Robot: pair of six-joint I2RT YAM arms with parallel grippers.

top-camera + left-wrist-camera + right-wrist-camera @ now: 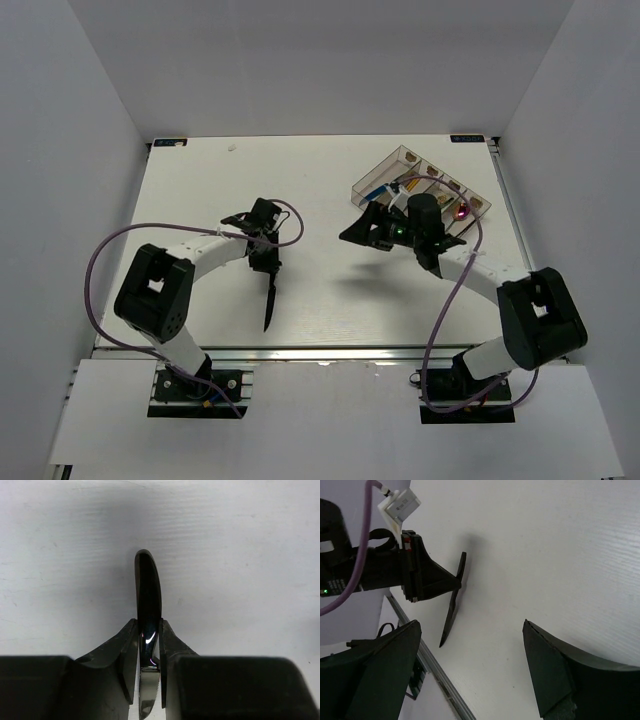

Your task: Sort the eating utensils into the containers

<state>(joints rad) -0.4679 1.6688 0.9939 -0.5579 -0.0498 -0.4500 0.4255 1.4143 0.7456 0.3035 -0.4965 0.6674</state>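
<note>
Left hand (268, 262): clenched on black knife (270, 305), over tabletop (330, 300)
Right hand (372, 230): released, beside tray (372, 178) at 1 o'clock

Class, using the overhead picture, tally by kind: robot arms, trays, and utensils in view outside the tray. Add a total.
Arms: 2
Tray: 1
Utensils outside it: 1, a black knife in the left pincer
Total: 4
</note>
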